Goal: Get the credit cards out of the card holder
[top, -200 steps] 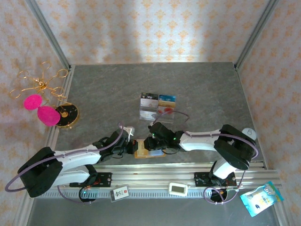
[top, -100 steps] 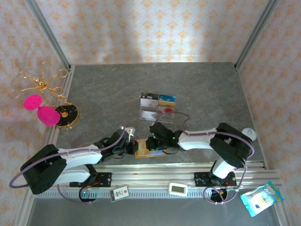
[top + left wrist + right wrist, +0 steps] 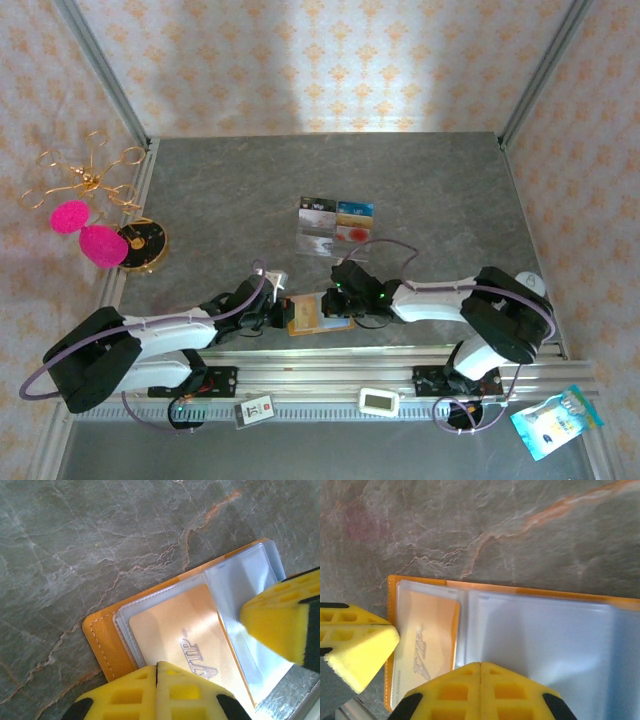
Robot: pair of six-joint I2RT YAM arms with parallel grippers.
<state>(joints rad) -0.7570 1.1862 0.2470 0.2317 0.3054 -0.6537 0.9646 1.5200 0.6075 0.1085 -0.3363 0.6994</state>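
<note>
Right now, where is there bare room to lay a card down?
Bare table lies beyond the clear tray and on either side of it. Crowded: the near edge, where the left gripper and right gripper meet over the card holder.

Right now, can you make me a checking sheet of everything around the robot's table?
Surface: grey marbled table, flat.
Job's things: orange card holder lies open; a gold credit card sits tucked inside, not yet out.
Clutter: clear tray holding printed cards behind the holder; white timer and blue packet by the front rail.
Tools: left tool shut, tips over the gold card's end; right tool shut, tips over the pale sleeves.
Cables: purple cable loops over the right arm.
Surroundings: patterned walls; gold wire stand with pink puffs at the left.
</note>
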